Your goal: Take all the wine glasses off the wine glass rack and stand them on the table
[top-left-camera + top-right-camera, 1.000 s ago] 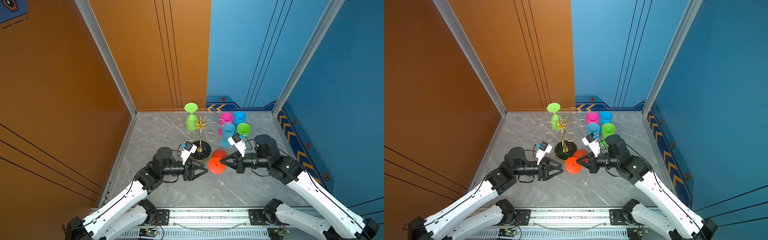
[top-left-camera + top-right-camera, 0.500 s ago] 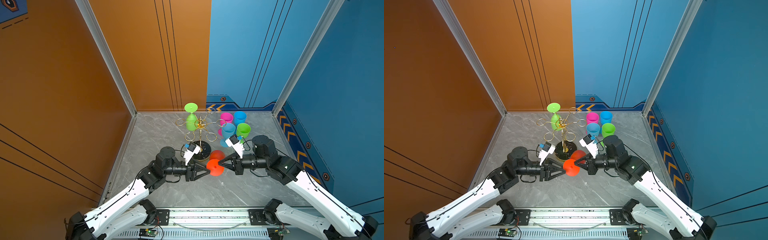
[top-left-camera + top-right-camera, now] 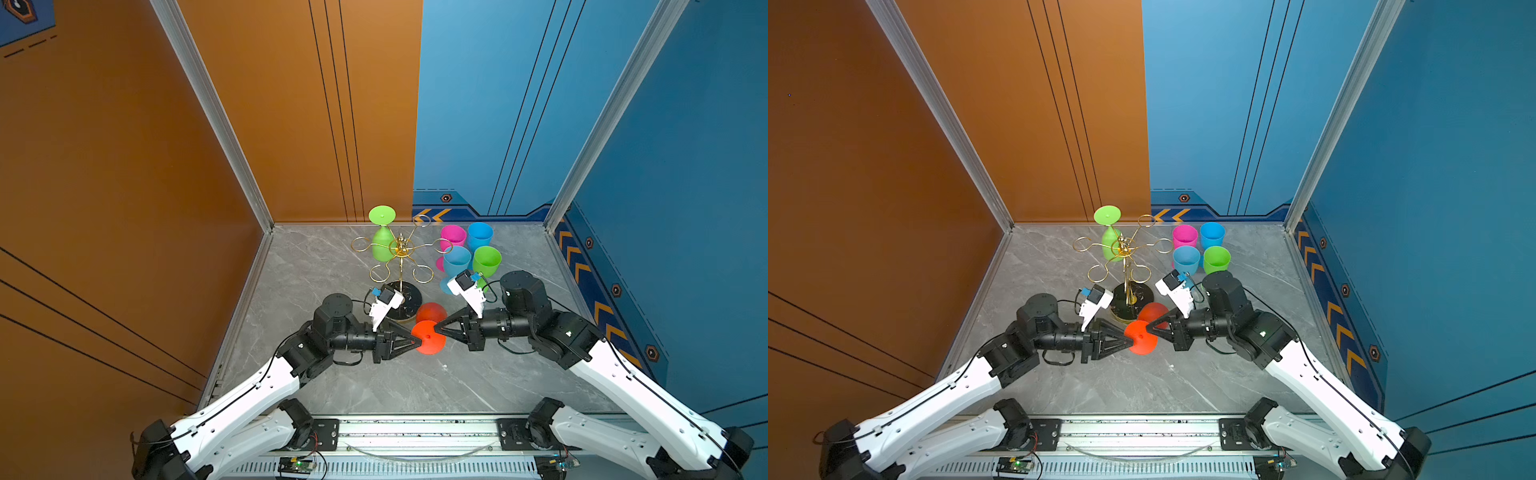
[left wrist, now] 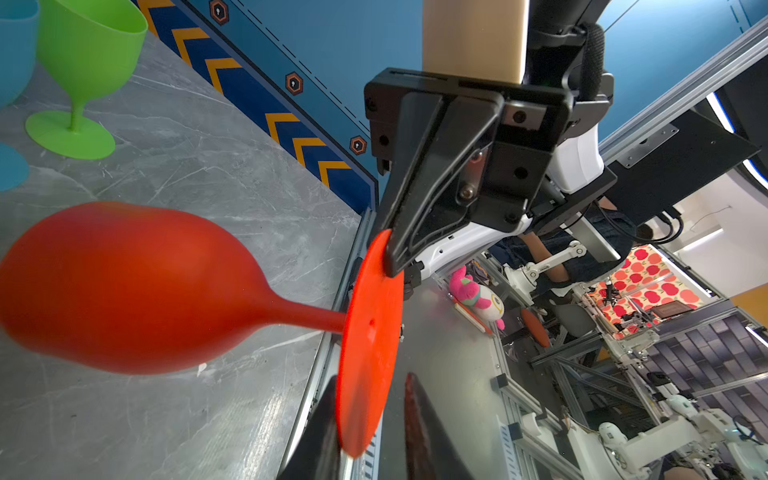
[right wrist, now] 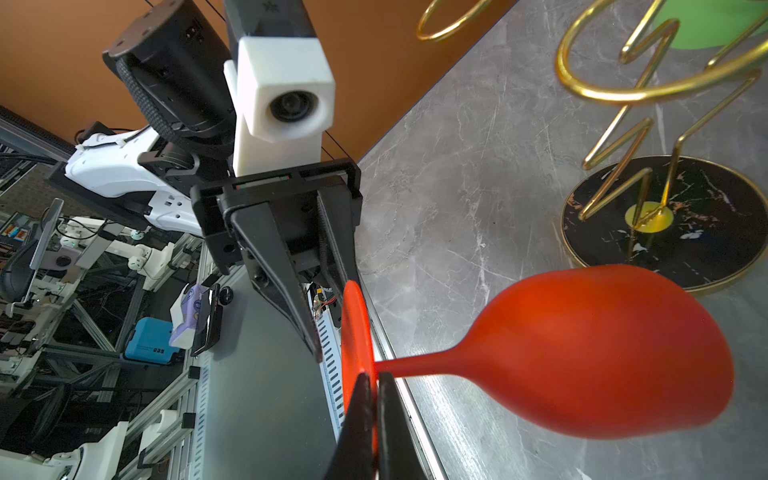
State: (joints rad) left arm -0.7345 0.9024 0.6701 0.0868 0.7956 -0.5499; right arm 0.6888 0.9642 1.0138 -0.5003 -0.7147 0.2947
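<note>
"Red plastic, that wine glass. It's clear of the wine glass rack and hangs on its side between the two grippers' tips, with the bowl pointing away from them toward the rack's base."

"Who's got it?"

"The right gripper, with its jaws pinched tight on the rim of the foot. The left gripper was already at the opposite side and in the last second has only edged closer and narrowed a good deal. Its fingers now straddle the foot's other edge, one close against the disc, the other with a sliver of daylight left."

"So a handover?"

"Looks like one to me, but it's not finished. Until the left closes, the right shouldn't let go, or the glass drops to the table below both tips."

"And the rack?"

"A green glass still hangs upside down on it, beyond the left gripper."
</note>
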